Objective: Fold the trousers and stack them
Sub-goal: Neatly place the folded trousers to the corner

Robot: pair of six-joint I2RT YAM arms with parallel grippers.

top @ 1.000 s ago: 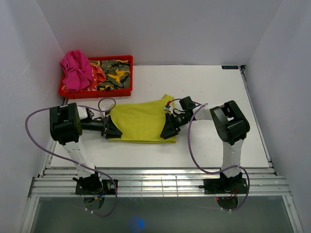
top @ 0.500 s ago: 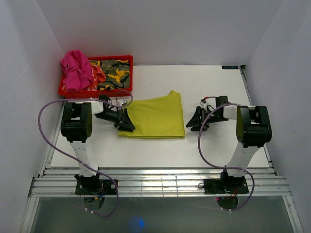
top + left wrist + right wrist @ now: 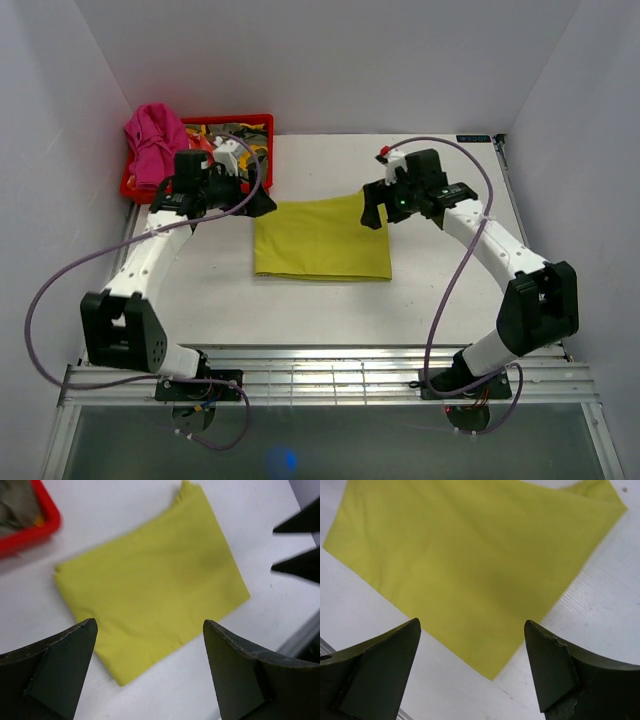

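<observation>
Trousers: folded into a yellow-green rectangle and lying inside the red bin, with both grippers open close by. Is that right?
Not quite. The trousers are folded into a yellow-green rectangle, but they lie on the white table beside the red bin, not inside it, as the top external view shows. The left gripper and right gripper are open close by.

both jaws lifted away from trousers (image 3: 322, 238), opened wider, trousers shifted rightward
</observation>
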